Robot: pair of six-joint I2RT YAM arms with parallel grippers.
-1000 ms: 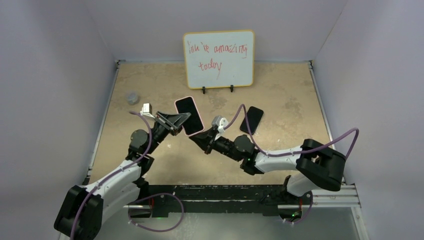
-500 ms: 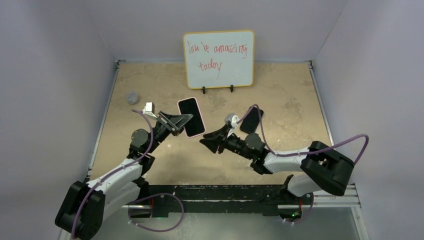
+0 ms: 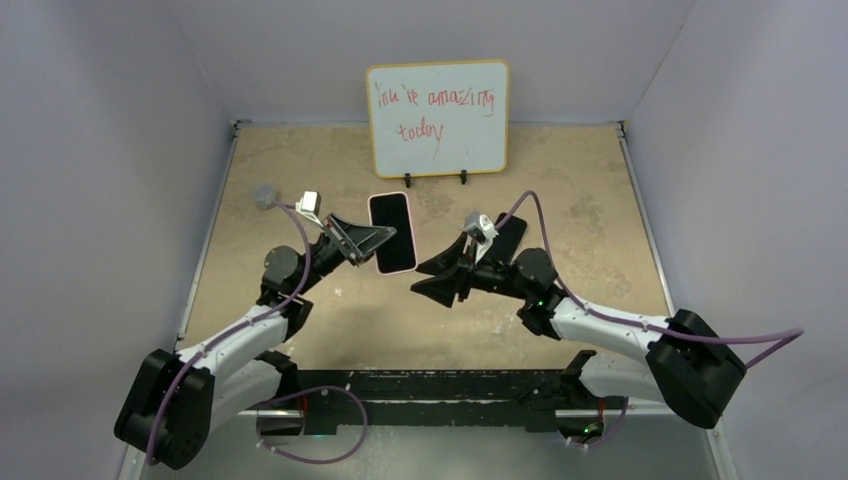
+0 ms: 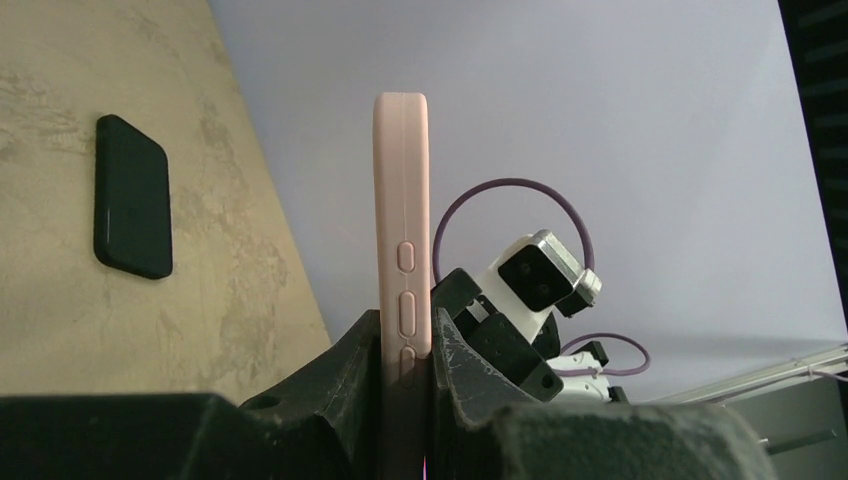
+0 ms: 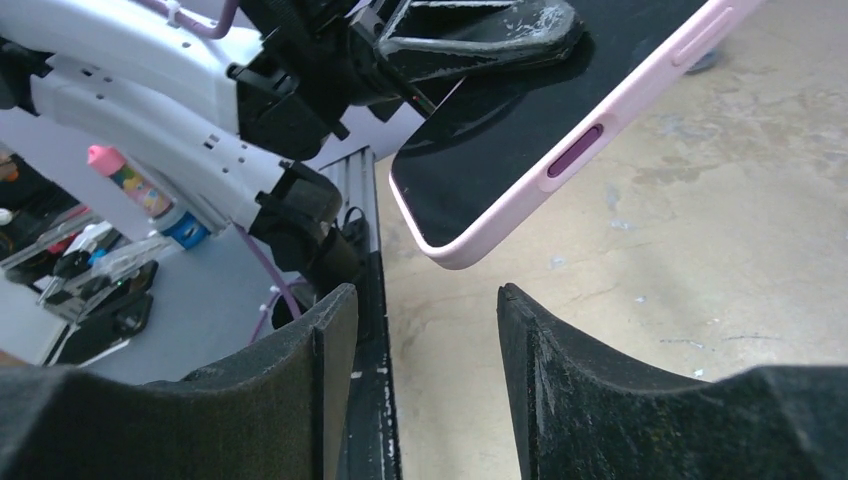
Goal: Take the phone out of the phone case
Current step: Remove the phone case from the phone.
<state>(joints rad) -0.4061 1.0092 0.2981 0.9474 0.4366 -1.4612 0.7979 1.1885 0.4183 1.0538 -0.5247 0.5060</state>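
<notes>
Left pincer (image 3: 368,238) is clamped on the long edge of the pink case (image 4: 402,200), holding it up off the surface (image 3: 580,200) with its side buttons showing. A glossy dark face fills the pink rim, and that looks like the phone (image 3: 391,230), seated in there and not yet out. So by my read the main job is not done.

Right pincer (image 5: 420,310) is just beside the case's lower corner, fingers apart, nothing between them and no contact with the case.

There's also a dark slab (image 4: 133,195) lying flat on the surface beyond the right arm. Could be another phone; I can't tell from here.

What's in place: the case is lifted and steadied. What's left: the right side has to get a purchase on a corner or the rim, peel the case back and bring the phone clear.
</notes>
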